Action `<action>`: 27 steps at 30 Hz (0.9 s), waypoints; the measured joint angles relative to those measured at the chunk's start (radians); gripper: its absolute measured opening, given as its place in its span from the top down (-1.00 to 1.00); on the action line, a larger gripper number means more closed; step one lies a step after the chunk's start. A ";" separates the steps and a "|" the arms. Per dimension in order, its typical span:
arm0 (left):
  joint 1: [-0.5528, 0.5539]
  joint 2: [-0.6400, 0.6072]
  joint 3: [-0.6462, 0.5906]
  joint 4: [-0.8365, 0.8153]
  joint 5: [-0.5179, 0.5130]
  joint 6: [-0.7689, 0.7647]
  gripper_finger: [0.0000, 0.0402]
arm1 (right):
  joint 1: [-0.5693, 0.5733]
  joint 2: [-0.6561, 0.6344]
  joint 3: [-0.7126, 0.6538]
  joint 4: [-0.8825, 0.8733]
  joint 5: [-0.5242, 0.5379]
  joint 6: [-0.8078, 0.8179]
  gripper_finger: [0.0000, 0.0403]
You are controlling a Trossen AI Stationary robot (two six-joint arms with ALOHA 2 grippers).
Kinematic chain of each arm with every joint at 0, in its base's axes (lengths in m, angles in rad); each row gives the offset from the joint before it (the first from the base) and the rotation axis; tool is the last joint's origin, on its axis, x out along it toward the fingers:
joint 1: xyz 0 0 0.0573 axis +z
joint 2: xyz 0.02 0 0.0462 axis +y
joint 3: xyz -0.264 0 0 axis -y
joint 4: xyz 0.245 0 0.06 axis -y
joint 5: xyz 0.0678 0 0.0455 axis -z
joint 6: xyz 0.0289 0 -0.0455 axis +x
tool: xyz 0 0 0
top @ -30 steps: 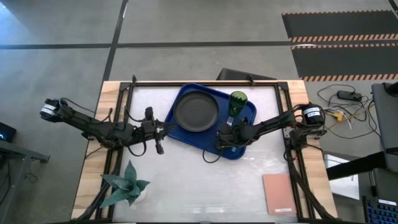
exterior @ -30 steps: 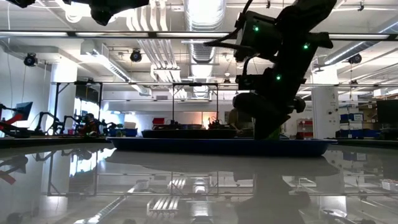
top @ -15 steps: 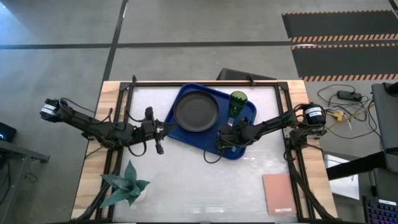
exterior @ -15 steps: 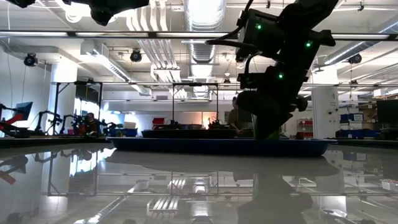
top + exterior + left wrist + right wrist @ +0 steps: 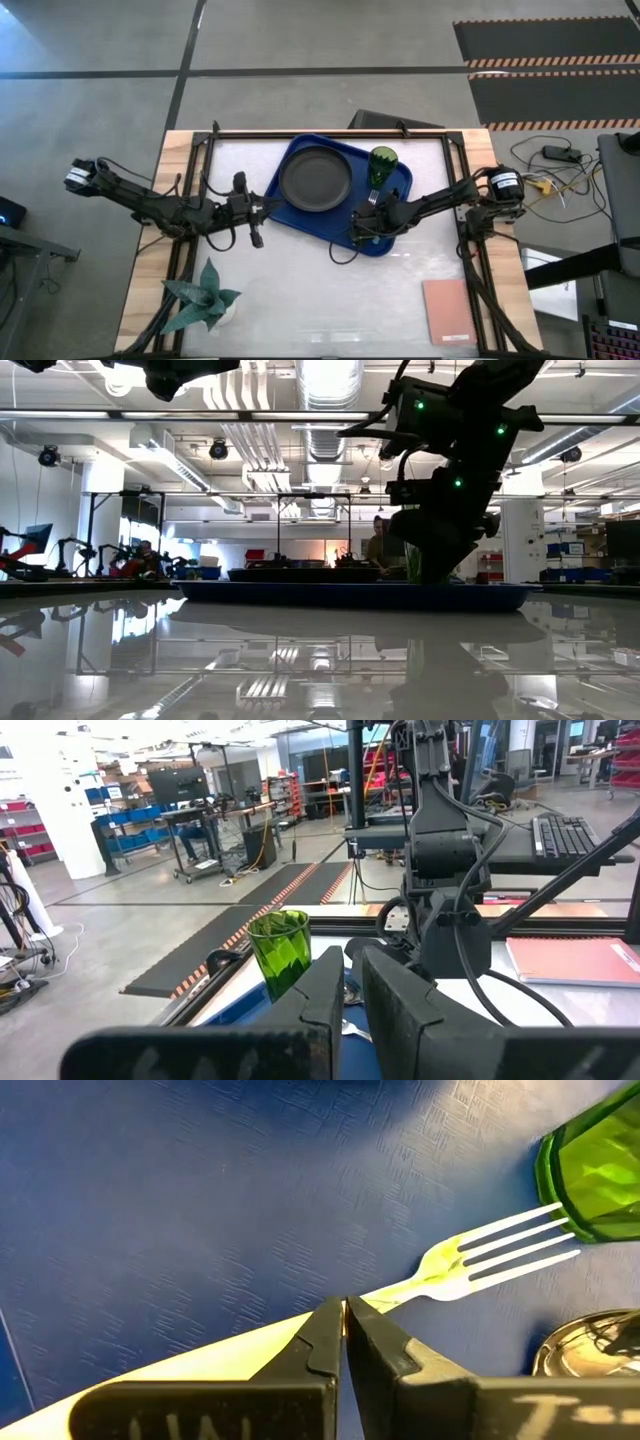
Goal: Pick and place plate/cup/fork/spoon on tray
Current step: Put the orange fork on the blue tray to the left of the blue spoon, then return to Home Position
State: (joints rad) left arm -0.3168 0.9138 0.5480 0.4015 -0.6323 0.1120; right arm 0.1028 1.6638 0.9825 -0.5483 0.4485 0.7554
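The blue tray (image 5: 395, 239) is seen on the surface (image 5: 300, 290). The dark plate (image 5: 315, 178) and the green cup (image 5: 382, 161) are set on it. The fork (image 5: 480, 1250) is laid flat on the tray, its tines just beside the cup. The right hand (image 5: 362, 222) is held over the tray, its fingers pressed together above the fork's handle. The left hand (image 5: 254, 208) is kept beside the tray, fingers almost together, with nothing held.
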 joint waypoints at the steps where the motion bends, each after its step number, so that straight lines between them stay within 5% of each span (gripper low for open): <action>1: 0.000 0.000 0.000 0.000 0.000 0.000 0.88 | 0.001 -0.001 0.000 0.000 0.005 -0.006 0.96; 11: 0.000 0.000 0.000 0.000 0.000 0.000 0.88 | 0.027 -0.093 0.014 0.002 0.026 -0.015 0.96; 19: -0.003 -0.001 0.000 -0.035 0.000 -0.015 0.88 | 0.150 -0.213 0.011 0.042 0.130 -0.051 0.96; 27: -0.033 -0.093 -0.001 -0.190 0.095 -0.055 0.88 | 0.221 -0.296 -0.054 0.339 0.127 -0.364 0.96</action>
State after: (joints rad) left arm -0.3503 0.8203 0.5472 0.2113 -0.5377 0.0573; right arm 0.3240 1.3678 0.9288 -0.2098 0.5755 0.3913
